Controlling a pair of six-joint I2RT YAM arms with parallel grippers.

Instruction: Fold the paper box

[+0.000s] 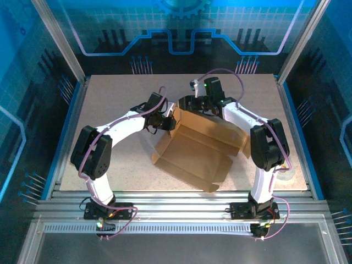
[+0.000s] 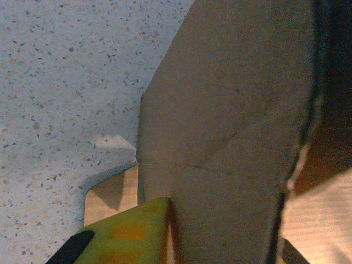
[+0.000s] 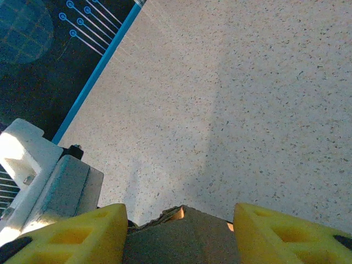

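Top external high behind the near edge, looking down over the whole table (image 1: 110, 99), left wrist very close to the paper box (image 2: 220, 110) wall, right wrist low over its edge, facing outward across the table, all sharing box and table.
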